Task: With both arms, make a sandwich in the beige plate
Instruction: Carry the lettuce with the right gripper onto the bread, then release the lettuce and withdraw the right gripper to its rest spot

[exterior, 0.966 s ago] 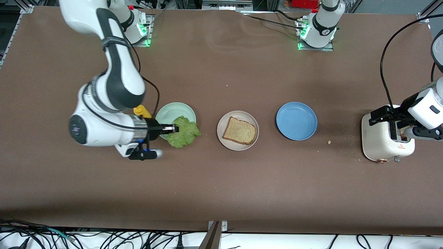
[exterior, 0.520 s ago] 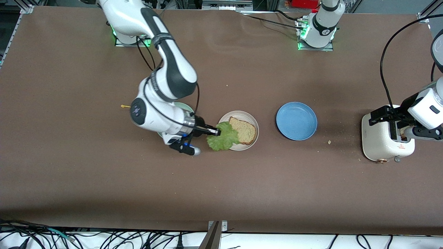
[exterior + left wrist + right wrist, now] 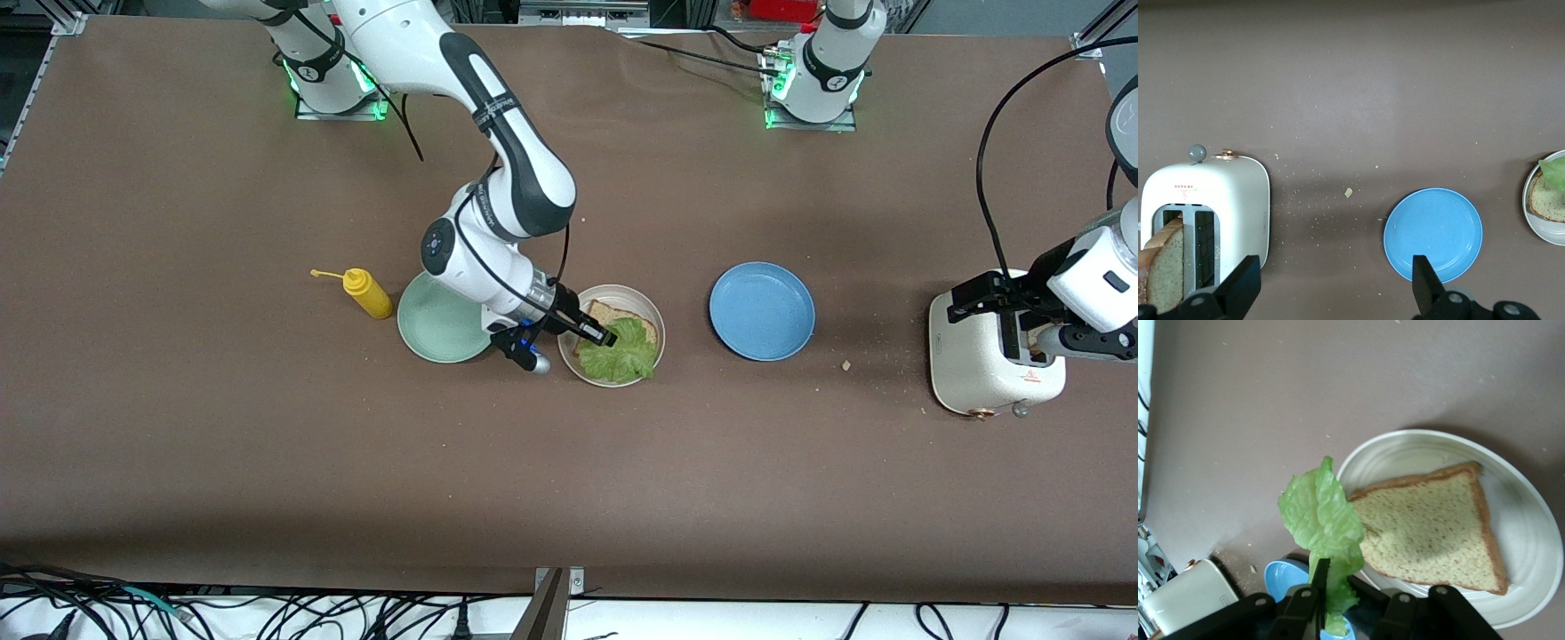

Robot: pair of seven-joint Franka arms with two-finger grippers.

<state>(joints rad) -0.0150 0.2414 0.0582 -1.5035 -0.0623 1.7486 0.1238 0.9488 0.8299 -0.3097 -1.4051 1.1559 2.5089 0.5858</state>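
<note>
While the right arm reaches from its base down to the middle of the brown table [image 3: 267,462], the left arm waits at its own end, its left gripper [image 3: 1009,307] hanging with fingers spread wide over the white two-slot toaster [image 3: 982,360], where a second brown bread slice [image 3: 1165,270] stands in a slot. The round pale beige plate [image 3: 569,351] sits between the mint green plate [image 3: 436,324] at its nine o'clock and the blue plate [image 3: 762,311] at its three o'clock. On it lies a square toasted bread slice [image 3: 1431,530], flat and stiff. The right gripper [image 3: 605,339] hangs over that slice, fingers pinched on the crinkly green lettuce leaf [image 3: 620,354]. I judge the leaf light, limp and easily torn, best held by its edge; it trails lengthwise from the fingertips toward four o'clock.
</note>
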